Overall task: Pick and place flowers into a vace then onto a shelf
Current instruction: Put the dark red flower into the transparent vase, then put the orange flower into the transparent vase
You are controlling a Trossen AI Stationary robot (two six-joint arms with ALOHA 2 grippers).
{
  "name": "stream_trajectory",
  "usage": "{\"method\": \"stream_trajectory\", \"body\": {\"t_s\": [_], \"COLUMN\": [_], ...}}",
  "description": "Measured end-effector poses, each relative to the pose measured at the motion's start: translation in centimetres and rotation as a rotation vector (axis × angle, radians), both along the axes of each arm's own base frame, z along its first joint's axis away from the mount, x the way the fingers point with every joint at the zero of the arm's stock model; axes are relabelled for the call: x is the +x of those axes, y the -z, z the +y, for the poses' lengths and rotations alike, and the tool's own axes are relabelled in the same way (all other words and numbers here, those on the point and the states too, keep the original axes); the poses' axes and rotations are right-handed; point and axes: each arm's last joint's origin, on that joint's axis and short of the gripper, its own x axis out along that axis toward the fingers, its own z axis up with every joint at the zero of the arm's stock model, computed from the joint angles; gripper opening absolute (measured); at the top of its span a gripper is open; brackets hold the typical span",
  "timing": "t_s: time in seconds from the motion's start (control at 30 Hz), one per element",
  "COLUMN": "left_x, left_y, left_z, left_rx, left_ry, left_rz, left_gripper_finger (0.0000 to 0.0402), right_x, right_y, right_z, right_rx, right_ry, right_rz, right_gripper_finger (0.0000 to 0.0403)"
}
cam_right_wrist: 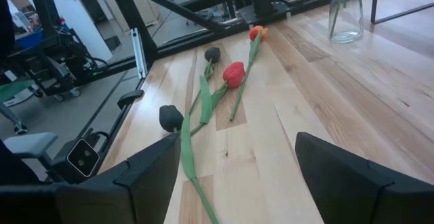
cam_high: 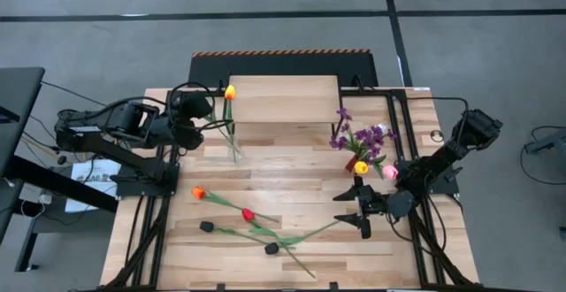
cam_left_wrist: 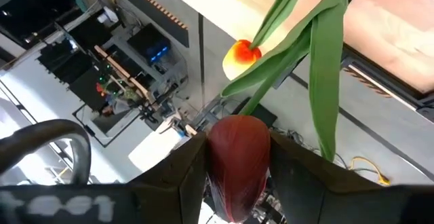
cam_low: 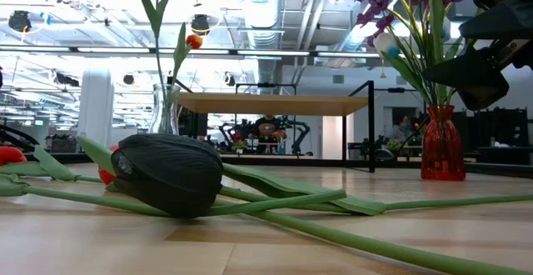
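Left fingers [cam_left_wrist: 234,176] first: they bracket a dark red flower head [cam_left_wrist: 235,163], one finger on each side, and how firmly they press it I cannot tell. Green stem and leaves [cam_left_wrist: 319,61] run away from that head toward a yellow-and-red tulip [cam_left_wrist: 241,53] farther out. From above, the left gripper [cam_high: 196,115] hangs at the table's 10 o'clock corner, just beside the clear vase [cam_high: 234,149], with the yellow tulip [cam_high: 230,91] showing over the shelf's [cam_high: 283,97] near-left edge. The low camera shows the stems standing in that clear vase [cam_low: 166,108].

My read: this is the drop-in step, and the trick is to part the fingers wide, then back off along the stem line, not sideways, so the light vase does not tip.

Right fingers [cam_right_wrist: 224,176] are spread wide with nothing between them, hovering at about 4 o'clock on the table [cam_high: 292,257]. Ahead of them lie the loose flowers: a black tulip [cam_right_wrist: 171,117], a red tulip [cam_right_wrist: 234,73], another black one [cam_right_wrist: 212,53] and an orange tulip [cam_right_wrist: 256,32], stems crossing. The nearest black one looks the cleanest pick; grip low on the stem, clear of the overlap.

The red vase [cam_high: 352,162] at 3 o'clock already holds purple sprigs [cam_high: 358,135].
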Motion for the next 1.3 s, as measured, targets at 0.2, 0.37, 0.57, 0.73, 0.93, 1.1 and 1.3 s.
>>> {"method": "stream_trajectory", "body": {"t_s": [0.2, 0.37, 0.57, 0.73, 0.93, 1.1, 1.3], "left_x": [0.01, 0.11, 0.10, 0.34, 0.45, 0.44, 0.36], "left_y": [0.03, -0.05, -0.07, -0.29, -0.39, -0.34, -0.47], "left_z": [-0.03, -0.03, -0.01, 0.01, 0.00, -0.02, 0.09], "left_rx": [-0.014, -0.046, -0.045, -0.041, -0.041, -0.052, 0.002], "left_ry": [0.005, -0.037, -0.056, -0.084, -0.092, -0.082, -0.120], "left_rz": [-0.001, -0.076, -0.095, -0.159, -0.184, -0.175, -0.190], "left_gripper_finger": [0.0142, 0.0136, 0.0132, 0.0157, 0.0201, 0.0226, 0.0231], "right_x": [-0.01, -0.01, -0.01, -0.01, -0.01, -0.01, -0.01], "right_y": [0.03, 0.06, 0.06, 0.06, 0.06, 0.06, 0.06], "right_z": [-0.01, -0.02, -0.02, -0.01, -0.01, -0.02, -0.02], "right_rx": [-0.002, -0.005, -0.005, -0.005, -0.005, -0.004, -0.004], "right_ry": [0.000, 0.000, 0.000, 0.000, 0.000, 0.000, 0.001], "right_rz": [0.002, 0.005, 0.005, 0.005, 0.005, 0.005, 0.005], "right_gripper_finger": [0.0286, 0.0286, 0.0286, 0.0286, 0.0286, 0.0286, 0.0286]}}
